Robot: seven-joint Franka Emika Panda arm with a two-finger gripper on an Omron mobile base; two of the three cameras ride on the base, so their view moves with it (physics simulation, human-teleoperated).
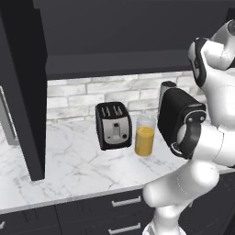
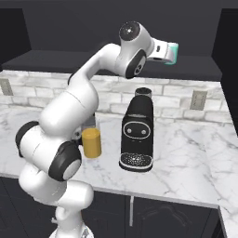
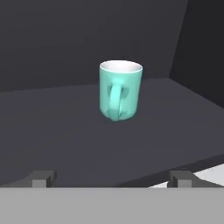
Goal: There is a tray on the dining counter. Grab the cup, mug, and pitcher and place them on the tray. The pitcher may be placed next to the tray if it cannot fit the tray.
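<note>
The teal mug point(image 3: 120, 89) with a white inside stands upright on a dark shelf point(image 3: 65, 127), its handle turned toward the hand. My gripper point(image 3: 111, 177) is open, level with the shelf and a short way in front of the mug, with nothing between its fingertips point(image 3: 40, 177). From the right base view the arm reaches up to the shelf, the gripper point(image 2: 166, 50) pointing at the mug point(image 2: 173, 53). The clear pitcher point(image 1: 145, 136) with orange juice stands on the marble worktop below, also seen beside the arm as the pitcher point(image 2: 91, 142). The tray, the cup and the dining counter are out of view.
A black toaster point(image 1: 113, 125) sits left of the pitcher. A black coffee machine point(image 2: 137, 132) stands to its right on the worktop point(image 2: 186, 153), under the shelf. A white brick wall point(image 1: 92, 98) backs the worktop; a dark tall cabinet point(image 1: 23, 92) closes the left side.
</note>
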